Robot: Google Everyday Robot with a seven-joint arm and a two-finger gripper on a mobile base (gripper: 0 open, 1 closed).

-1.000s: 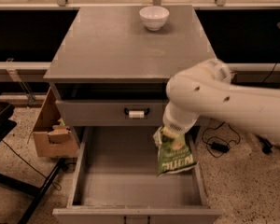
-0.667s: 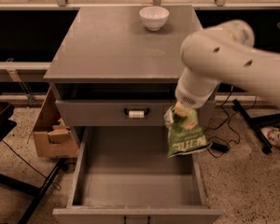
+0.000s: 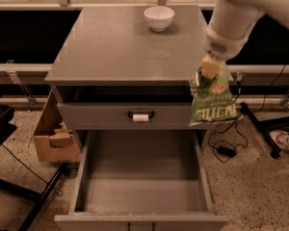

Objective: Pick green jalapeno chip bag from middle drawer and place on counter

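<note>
Gripper (image 3: 209,73) at right edge of counter (image 3: 125,47), fingers (image 3: 212,66) clamped on pinched top of chip bag (image 3: 213,102). Bag hangs limp, judged light, soft, slippery foil. Top seam best hold.

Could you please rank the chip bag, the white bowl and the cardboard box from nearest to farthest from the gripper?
1. Green jalapeno chip bag, hanging from the gripper at the counter's right edge.
2. White bowl, back of the counter.
3. Cardboard box, floor at far left.
</note>
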